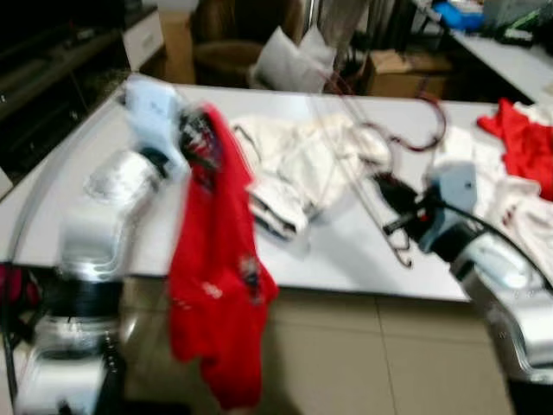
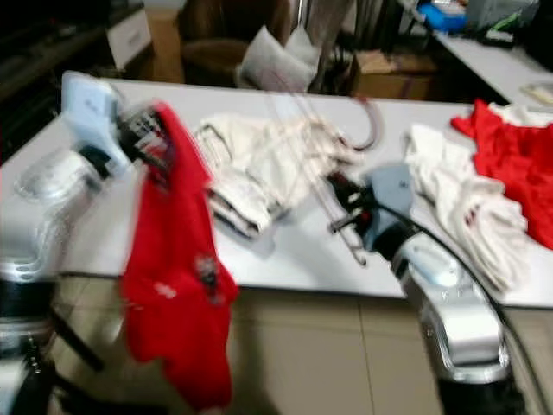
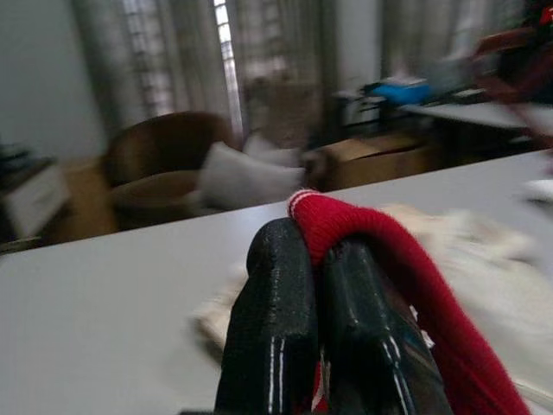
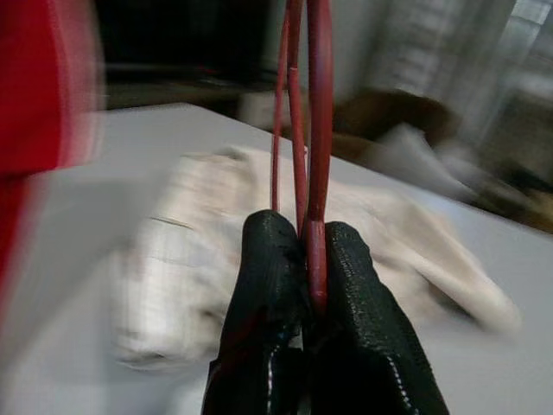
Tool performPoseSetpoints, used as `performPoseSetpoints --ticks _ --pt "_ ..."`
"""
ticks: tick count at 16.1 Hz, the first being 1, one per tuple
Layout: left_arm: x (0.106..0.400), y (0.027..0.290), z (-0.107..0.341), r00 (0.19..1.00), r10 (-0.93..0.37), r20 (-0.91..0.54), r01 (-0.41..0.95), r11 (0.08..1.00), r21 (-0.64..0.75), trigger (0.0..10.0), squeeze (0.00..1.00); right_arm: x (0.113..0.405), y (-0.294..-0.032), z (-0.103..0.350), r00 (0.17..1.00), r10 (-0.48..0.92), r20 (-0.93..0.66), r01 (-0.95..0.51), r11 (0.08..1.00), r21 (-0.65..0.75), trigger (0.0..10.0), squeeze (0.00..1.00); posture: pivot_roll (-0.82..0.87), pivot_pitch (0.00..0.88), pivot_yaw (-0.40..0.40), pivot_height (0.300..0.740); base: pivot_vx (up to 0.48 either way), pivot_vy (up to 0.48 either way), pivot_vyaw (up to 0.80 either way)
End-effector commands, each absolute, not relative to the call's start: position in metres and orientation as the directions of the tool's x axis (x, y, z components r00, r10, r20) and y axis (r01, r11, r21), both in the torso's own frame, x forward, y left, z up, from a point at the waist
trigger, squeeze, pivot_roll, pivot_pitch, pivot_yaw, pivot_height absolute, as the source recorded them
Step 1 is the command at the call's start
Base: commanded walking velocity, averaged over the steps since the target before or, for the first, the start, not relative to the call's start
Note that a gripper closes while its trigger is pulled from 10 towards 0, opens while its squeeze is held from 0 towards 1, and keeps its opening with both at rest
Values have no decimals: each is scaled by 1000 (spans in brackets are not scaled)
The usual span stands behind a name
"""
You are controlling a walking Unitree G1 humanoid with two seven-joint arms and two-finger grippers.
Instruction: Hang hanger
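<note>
Over the table (image 1: 346,251), right gripper's (image 4: 307,238) fingers (image 4: 263,259) pinch the hanger (image 4: 318,130).

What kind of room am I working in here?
Probably a lived-in home room used for sorting laundry. A white table carries heaps of clothes, a brown armchair with a cushion sits behind it by curtained windows, and cardboard boxes stand nearby.
</note>
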State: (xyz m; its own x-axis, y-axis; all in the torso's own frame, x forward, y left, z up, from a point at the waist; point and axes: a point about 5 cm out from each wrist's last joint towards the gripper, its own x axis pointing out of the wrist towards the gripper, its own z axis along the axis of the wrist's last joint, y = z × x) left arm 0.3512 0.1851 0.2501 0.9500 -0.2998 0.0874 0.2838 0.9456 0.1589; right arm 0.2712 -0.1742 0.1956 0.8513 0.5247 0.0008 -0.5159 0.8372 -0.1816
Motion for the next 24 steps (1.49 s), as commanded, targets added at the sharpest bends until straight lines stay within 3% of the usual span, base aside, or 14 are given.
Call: performPoseSetpoints --ticks 1,5,6,11,14,18,21,22,24 --pt "356 175 270 929 -334 161 302 933 194 10000 0 268 -183 201 841 540 -2 -531 825 -193 10000 0 -142 0 4 740 326 0 0" --pt "384 186 309 942 -277 188 223 939 262 10000 0 251 -192 220 696 716 -52 -707 670 -229 10000 0 -151 0 8 740 148 0 0" --pt "398 188 320 949 -260 180 202 937 285 10000 0 243 -194 222 601 789 -124 -791 567 -230 10000 0 -151 0 4 740 0 0 0" --pt "412 183 344 951 -265 163 191 911 366 10000 0 231 -193 225 387 896 -219 -920 361 -151 10000 0 -147 0 -11 740 0 0 0" --pt "415 170 350 929 -339 148 261 885 385 10000 0 233 -183 216 311 913 -263 -950 290 -116 10000 0 -137 0 -14 740 0 0 0" --pt "411 152 367 858 -486 164 412 844 344 10000 0 262 -164 191 345 860 -376 -938 308 -157 10000 0 -142 0 -3 740 0 0 0" --pt "393 140 389 749 -634 193 573 766 291 10000 0 306 -132 190 362 847 -389 -926 277 -258 10000 0 -129 0 -20 740 0 0 0" --pt "388 140 397 726 -654 214 591 752 293 10000 0 324 -127 194 408 821 -398 -900 289 -327 10000 0 -124 0 -27 740 0 0 0" --pt "379 152 423 722 -622 303 536 780 324 10000 0 374 -122 228 622 704 -342 -736 377 -562 10000 0 -113 0 -40 740 0 0 0"
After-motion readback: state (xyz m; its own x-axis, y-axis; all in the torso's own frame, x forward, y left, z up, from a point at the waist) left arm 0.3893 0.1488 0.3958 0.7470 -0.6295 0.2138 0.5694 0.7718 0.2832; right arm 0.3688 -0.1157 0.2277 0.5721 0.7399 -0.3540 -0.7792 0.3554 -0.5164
